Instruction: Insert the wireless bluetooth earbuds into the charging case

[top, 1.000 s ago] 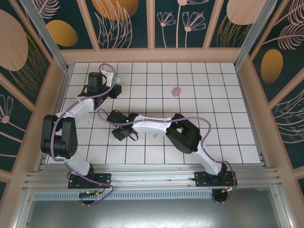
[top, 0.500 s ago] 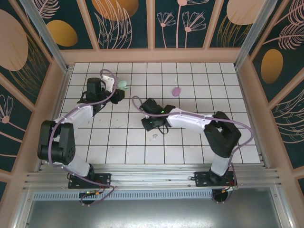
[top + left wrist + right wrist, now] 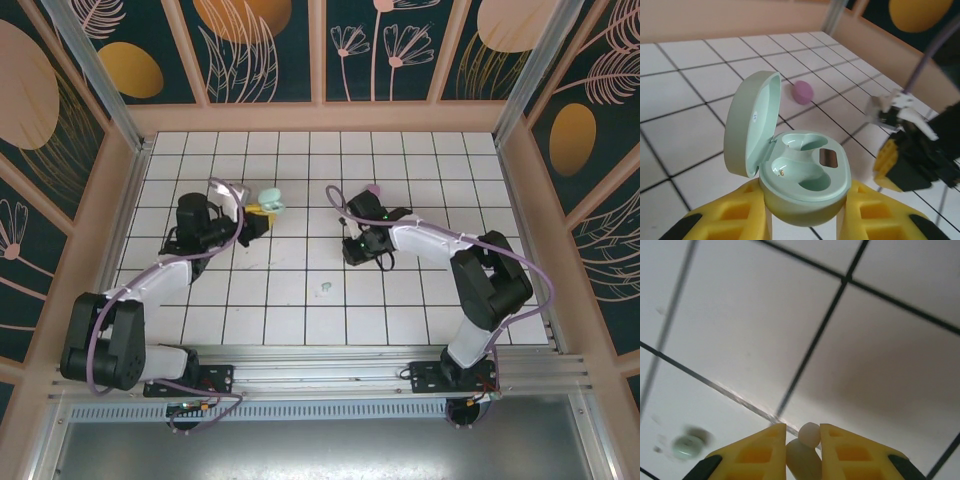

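Your left gripper (image 3: 804,216) is clamped on the base of the open mint charging case (image 3: 802,172) at lower centre of the left wrist view. Its lid is tipped back to the left and both wells are bare. Your right gripper (image 3: 802,434) is pinched shut on a pale earbud (image 3: 809,433) at the bottom centre of its view. A loose mint earbud (image 3: 687,444) lies blurred on the tiles at lower left. Expect these buds to be featherlight, hard and slick, so they will probably squirt from the pads if squeezed off-centre. Grip across the body and leave the seating end free. The case looks light too, so hold it below the rim, clear of the hinge.
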Motion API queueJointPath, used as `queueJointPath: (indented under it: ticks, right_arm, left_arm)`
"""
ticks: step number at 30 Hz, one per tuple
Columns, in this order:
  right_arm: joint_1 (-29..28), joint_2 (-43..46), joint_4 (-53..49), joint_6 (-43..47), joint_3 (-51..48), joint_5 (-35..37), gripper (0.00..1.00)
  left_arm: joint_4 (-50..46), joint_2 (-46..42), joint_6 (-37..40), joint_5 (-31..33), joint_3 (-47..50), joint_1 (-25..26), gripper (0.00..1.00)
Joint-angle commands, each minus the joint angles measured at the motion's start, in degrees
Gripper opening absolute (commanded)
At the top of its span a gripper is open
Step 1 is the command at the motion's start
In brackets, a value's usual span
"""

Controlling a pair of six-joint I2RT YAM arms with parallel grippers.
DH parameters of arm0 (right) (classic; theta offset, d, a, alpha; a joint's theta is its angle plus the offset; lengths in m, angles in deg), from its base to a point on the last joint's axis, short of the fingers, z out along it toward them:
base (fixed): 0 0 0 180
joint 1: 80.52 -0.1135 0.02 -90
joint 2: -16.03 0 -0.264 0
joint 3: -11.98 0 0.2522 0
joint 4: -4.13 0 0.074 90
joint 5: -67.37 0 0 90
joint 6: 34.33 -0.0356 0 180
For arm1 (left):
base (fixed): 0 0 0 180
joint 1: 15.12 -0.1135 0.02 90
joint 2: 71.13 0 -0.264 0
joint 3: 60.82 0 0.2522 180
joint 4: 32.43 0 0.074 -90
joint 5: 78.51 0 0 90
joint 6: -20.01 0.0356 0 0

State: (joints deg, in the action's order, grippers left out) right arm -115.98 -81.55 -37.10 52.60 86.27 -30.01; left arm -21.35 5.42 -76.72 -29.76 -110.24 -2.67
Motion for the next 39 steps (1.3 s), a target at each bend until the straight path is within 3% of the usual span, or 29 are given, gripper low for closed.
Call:
queueJointPath:
  ticks: [1,8,15,21,27,30,34,39]
  right_arm:
    - [0.3,0.6,-0.4,5.9,-3.1,2.8,0.18]
    - [1.5,2.5,3.0,8.7,-7.0,3.0,0.29]
    - [2.0,5.3,3.1,3.9,-6.7,3.7,0.40]
    - [3.1,14.2,2.3,-11.1,-8.1,2.0,0.38]
    - [-0.2,23.9,8.7,-41.7,-18.7,-0.9,0.29]
    - [-4.3,25.5,11.9,-51.3,-23.3,0.4,0.27]
    - [-6.7,23.9,15.2,-54.9,-25.6,0.4,0.22]
    - [-6.1,16.1,11.8,-51.1,-21.7,2.1,0.19]
  left_arm:
    - [2.6,-2.0,1.9,-1.3,1.0,3.4,0.09]
    - [1.9,-3.7,1.3,0.8,2.7,6.1,0.06]
    - [1.5,-6.6,1.6,3.2,5.0,6.6,0.07]
    - [1.2,-8.6,1.2,4.2,5.1,6.7,0.07]
    - [2.2,-8.2,-0.3,4.8,4.8,7.0,0.08]
    - [2.8,-8.1,-1.3,5.3,4.9,7.4,0.08]
    - [3.5,-8.1,-1.9,5.6,5.0,8.5,0.07]
    - [4.5,-8.2,-2.6,6.5,5.0,10.4,0.07]
